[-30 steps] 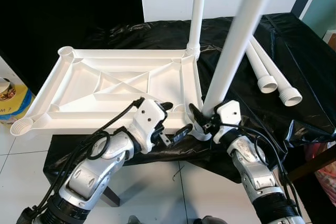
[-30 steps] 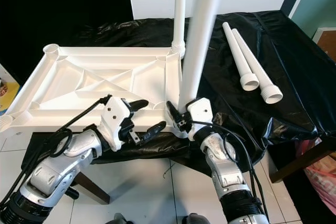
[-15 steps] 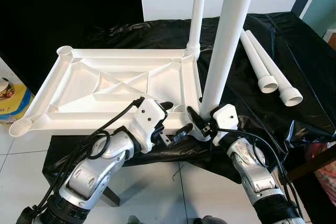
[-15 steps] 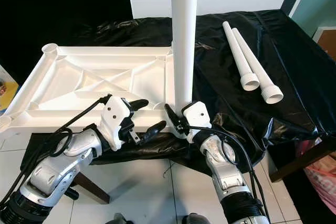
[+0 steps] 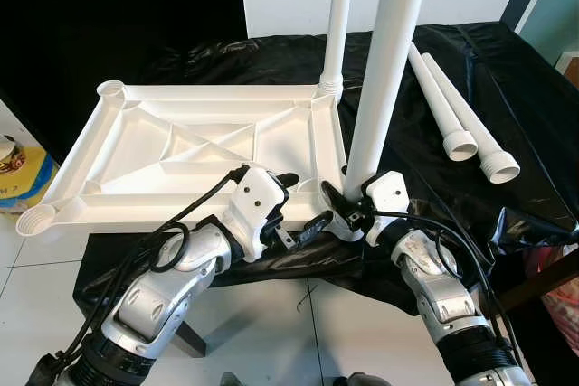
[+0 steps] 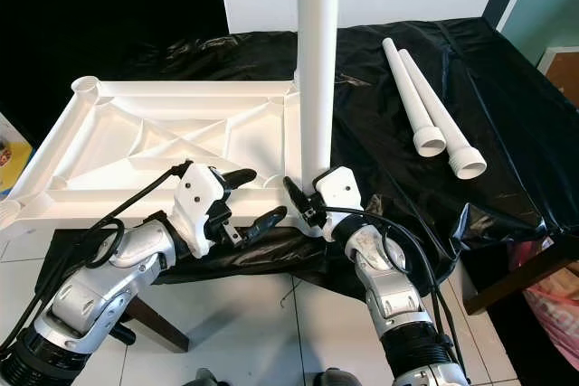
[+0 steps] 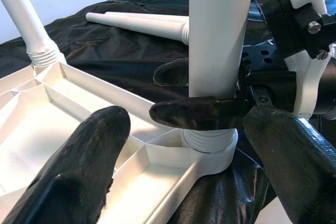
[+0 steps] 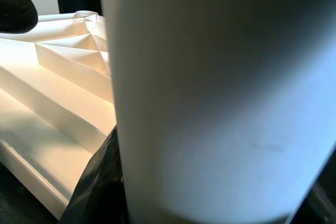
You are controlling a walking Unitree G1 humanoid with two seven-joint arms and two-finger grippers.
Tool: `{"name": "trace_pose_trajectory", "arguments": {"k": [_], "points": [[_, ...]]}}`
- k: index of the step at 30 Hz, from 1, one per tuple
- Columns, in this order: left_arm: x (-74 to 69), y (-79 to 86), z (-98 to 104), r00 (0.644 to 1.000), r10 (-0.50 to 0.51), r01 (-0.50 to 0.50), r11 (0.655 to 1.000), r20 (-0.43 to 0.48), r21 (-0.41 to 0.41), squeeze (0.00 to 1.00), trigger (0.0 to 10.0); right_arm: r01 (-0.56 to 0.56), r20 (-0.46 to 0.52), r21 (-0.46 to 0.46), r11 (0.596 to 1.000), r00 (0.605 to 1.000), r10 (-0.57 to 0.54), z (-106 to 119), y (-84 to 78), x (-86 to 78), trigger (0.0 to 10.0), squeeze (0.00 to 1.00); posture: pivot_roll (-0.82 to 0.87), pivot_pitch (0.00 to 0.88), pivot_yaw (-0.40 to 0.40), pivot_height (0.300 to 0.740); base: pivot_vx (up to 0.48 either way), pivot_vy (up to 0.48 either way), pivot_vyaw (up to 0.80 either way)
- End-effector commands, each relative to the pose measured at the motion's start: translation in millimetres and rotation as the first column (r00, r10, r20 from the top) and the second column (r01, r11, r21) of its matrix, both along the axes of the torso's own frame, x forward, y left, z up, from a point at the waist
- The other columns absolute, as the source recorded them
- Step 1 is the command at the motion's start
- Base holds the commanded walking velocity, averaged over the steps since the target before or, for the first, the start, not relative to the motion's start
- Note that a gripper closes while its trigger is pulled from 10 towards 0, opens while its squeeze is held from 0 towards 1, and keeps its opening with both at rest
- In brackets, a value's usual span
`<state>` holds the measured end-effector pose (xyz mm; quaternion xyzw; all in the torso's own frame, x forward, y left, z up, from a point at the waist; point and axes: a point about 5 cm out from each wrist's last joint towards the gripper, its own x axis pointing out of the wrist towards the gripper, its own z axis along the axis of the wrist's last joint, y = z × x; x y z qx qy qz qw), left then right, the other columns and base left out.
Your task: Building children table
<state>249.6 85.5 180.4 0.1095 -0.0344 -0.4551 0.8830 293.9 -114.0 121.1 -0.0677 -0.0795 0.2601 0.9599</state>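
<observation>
While my right pincer point(image 5: 342, 210) clamps the upright white leg point(image 5: 384, 79) just above its near corner socket, the upturned tabletop point(image 5: 194, 146) lies on the black-draped bench point(image 5: 507, 106). My left pincer point(image 5: 303, 205) hovers spread and empty beside it. 2 spare legs point(image 5: 457, 110) lie further right.

Left arm: we see it bent at the elbow, its silver forearm reaching forward and inward.
Left gripper point(image 5: 301, 199): our two black fingers point(image 7: 92, 153) are spread apart, holding nothing.
Right arm: we see it raised from below, the forearm angled up and inward.
Right gripper point(image 6: 306, 208): our fingers point(image 7: 197, 113) are clamped around the white tube's base.
</observation>
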Motion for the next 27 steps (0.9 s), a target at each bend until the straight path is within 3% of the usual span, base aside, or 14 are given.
{"name": "trace_pose_trajectory", "arguments": {"k": [1,18,27], "points": [[-4.2,-3.9,-2.1,0.991,-0.134,0.135,0.99,-0.022,0.032,0.0,10.0,0.053,-0.212,-0.017,0.998,0.976,-0.056,-38.5,-11.3,-6.9,10.0,0.0,-0.03,0.067,0.008,0.74,0.0,0.0,0.0],[-3.8,-3.5,-1.5,0.989,-0.144,0.145,0.989,-0.02,0.039,0.0,10.0,0.131,-0.29,0.067,0.989,0.951,-0.107,-44.4,-14.7,-7.4,10.0,0.0,-0.04,0.058,0.018,0.74,0.0,0.0,0.0],[-4.6,-4.1,-1.7,0.989,-0.149,0.15,0.988,-0.02,0.041,0.0,10.0,0.131,-0.229,0.041,0.99,0.966,-0.119,-42.3,-8.7,-12.9,10.0,0.0,-0.04,0.06,0.016,0.74,0.0,0.0,0.0]]}}
